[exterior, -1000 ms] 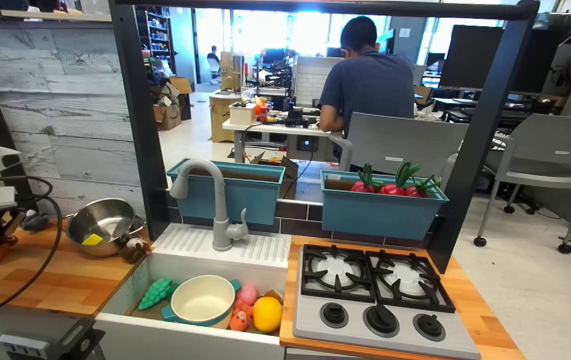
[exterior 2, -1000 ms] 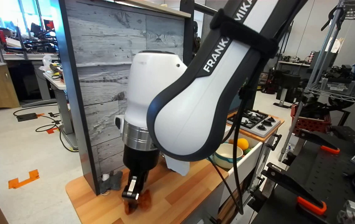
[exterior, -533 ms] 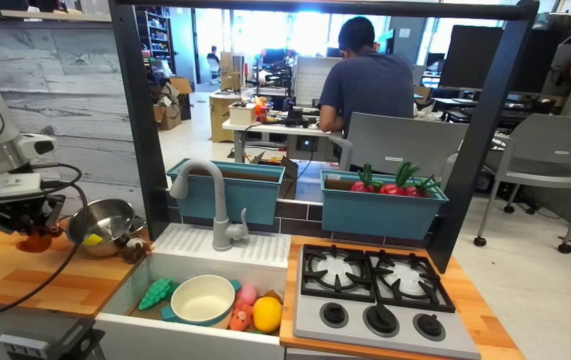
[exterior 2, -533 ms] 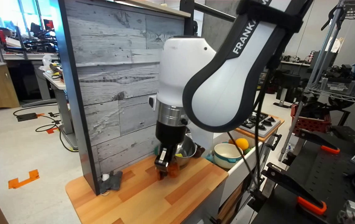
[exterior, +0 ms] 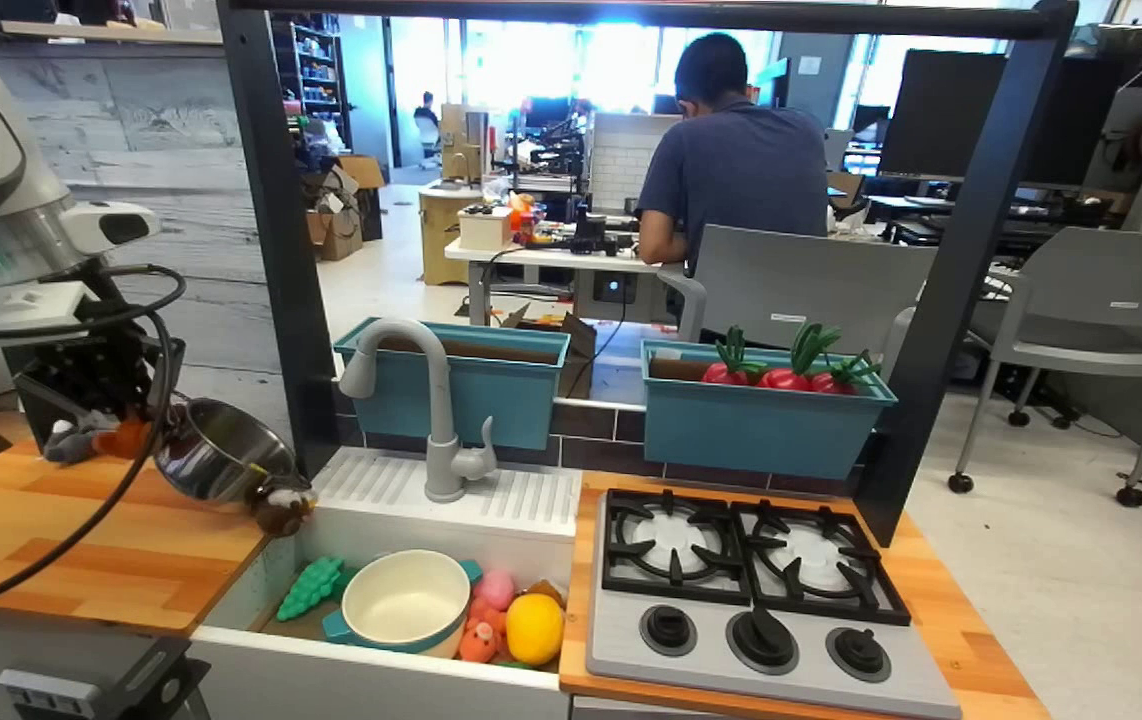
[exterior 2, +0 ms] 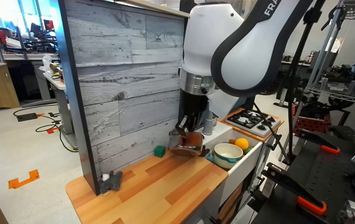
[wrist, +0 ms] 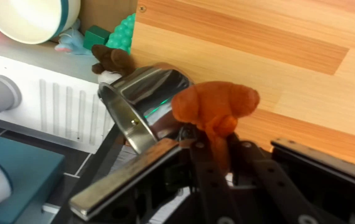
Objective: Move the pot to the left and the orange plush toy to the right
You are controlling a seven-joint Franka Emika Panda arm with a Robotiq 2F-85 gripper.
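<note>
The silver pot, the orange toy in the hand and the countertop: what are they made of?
The silver pot looks like polished metal, maybe steel: its side gleams like a mirror. The orange toy seems to be matte plush fabric: it has rounded lumps and little shine. The countertop looks like smooth wood, because strips of different browns show, though it could be a wood print.

Sink (exterior: 361, 690): seven o'clock, faced by an exterior view.
Counter (exterior 2: 152, 189): near, seven o'clock, an exterior view; wrist view close above.
Stove (exterior 2: 252, 123): in both exterior views.
</note>
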